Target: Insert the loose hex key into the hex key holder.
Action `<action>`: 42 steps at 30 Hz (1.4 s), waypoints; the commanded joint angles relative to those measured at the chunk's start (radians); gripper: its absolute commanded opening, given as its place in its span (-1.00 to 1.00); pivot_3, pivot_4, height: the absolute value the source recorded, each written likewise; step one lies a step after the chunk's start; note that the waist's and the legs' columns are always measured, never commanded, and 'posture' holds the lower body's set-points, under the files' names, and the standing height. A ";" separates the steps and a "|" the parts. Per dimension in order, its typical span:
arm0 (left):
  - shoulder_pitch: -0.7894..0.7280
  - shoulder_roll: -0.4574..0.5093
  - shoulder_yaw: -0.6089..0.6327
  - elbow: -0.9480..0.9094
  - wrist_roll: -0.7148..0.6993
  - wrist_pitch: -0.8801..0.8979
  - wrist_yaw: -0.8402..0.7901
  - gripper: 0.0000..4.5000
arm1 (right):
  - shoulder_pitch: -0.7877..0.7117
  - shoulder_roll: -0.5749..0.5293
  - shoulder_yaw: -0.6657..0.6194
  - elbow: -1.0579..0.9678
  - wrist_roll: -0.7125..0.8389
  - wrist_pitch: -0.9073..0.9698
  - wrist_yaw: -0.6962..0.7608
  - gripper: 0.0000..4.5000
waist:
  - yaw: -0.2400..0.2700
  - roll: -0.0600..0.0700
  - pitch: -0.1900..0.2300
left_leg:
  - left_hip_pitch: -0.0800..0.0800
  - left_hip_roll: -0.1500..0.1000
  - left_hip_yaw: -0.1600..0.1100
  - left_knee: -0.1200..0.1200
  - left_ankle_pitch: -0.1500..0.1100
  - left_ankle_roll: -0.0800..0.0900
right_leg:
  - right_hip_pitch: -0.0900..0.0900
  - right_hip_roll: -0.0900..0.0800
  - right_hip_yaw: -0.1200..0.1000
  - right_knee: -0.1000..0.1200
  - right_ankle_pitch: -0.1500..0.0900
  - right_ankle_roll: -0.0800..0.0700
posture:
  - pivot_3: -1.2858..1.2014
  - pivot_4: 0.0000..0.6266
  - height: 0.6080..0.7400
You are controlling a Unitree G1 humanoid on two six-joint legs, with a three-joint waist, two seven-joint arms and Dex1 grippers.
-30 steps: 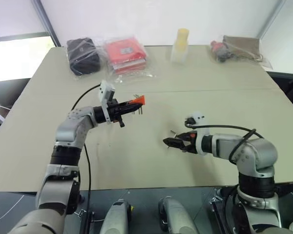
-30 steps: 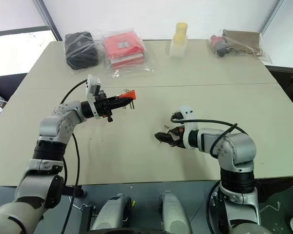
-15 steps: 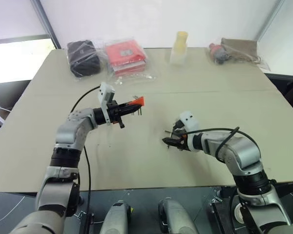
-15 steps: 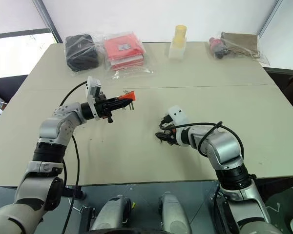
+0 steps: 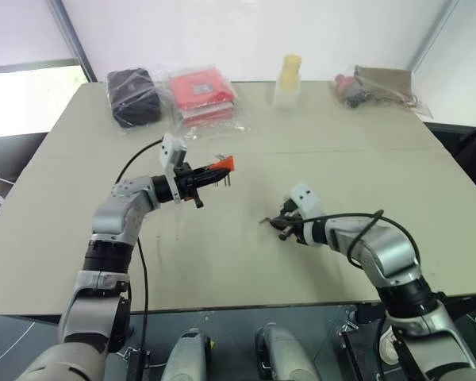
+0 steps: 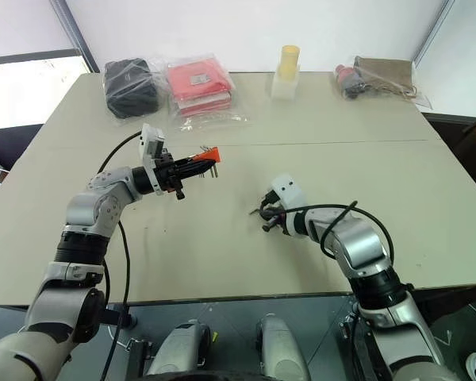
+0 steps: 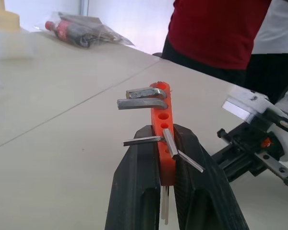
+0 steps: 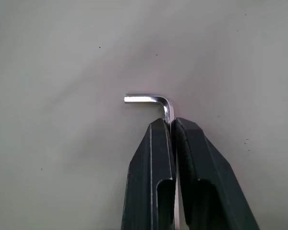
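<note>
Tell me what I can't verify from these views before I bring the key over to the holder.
- Loose hex key: right wrist view, its long leg is hidden between the right gripper jaws, so grip depth is unknown.
- Whether the key has left the table: head views, too small to tell.
- Hex key holder: left wrist view, its sides are partly hidden by the left gripper jaws.
- Which holder hole fits the key: cannot tell.
</note>
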 commanded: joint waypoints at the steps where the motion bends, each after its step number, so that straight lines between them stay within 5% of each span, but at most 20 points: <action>1: -0.052 0.025 0.001 0.034 0.014 -0.043 -0.034 -1.00 | -0.098 -0.013 -0.045 0.041 -0.051 -0.084 -0.020 -0.98 | 0.004 0.001 0.001 | -0.001 0.000 0.000 0.000 0.000 0.000 | -0.002 0.000 0.000 0.000 0.000 0.000 | 0.03 -0.52 1.00; 9: -0.150 0.022 -0.008 0.182 0.047 -0.111 -0.072 -1.00 | -0.183 0.065 -0.185 0.031 0.006 -0.184 -0.036 -0.98 | 0.009 0.001 0.001 | -0.009 0.000 0.000 0.000 0.000 0.000 | -0.009 -0.001 0.000 0.000 0.000 0.000 | 0.03 -0.52 1.00; 16: -0.164 -0.008 -0.022 0.209 0.059 -0.134 -0.092 -1.00 | -0.218 0.240 -0.385 0.048 0.138 -0.152 -0.167 -0.98 | 0.008 0.002 0.002 | -0.009 0.000 0.000 0.000 0.000 0.000 | -0.009 -0.001 0.000 0.001 0.000 0.000 | 0.03 -0.52 1.00; 23: -0.164 0.002 -0.023 0.222 0.072 -0.147 -0.111 -1.00 | -0.085 -0.095 0.004 0.037 -0.092 -0.161 0.048 -0.98 | 0.009 0.003 0.002 | -0.010 -0.001 0.000 0.000 0.000 0.000 | -0.009 -0.002 -0.001 -0.001 0.000 0.000 | 0.03 -0.52 1.00; 35: -0.133 0.002 -0.028 0.196 0.078 -0.150 -0.106 -1.00 | -0.062 -0.131 0.018 0.033 -0.065 -0.047 0.156 -0.98 | 0.008 0.005 0.004 | -0.011 0.000 0.000 0.001 0.000 0.001 | -0.010 0.000 0.000 0.000 0.000 0.000 | 0.03 -0.52 1.00; 40: -0.122 -0.001 -0.025 0.189 0.075 -0.149 -0.097 -1.00 | -0.086 -0.172 0.057 0.067 -0.088 -0.068 0.223 -0.09 | 0.009 0.005 0.004 | -0.011 -0.001 0.000 0.001 0.000 0.001 | -0.010 -0.001 0.000 0.000 0.000 0.000 | 0.03 -0.52 1.00; 42: -0.119 -0.004 -0.024 0.187 0.075 -0.151 -0.093 -1.00 | -0.108 -0.176 0.061 0.102 -0.094 -0.082 0.243 -0.09 | 0.008 0.005 0.004 | -0.011 -0.001 0.000 0.001 0.000 0.000 | -0.010 -0.001 0.000 0.000 0.000 0.000 | 0.03 -0.52 1.00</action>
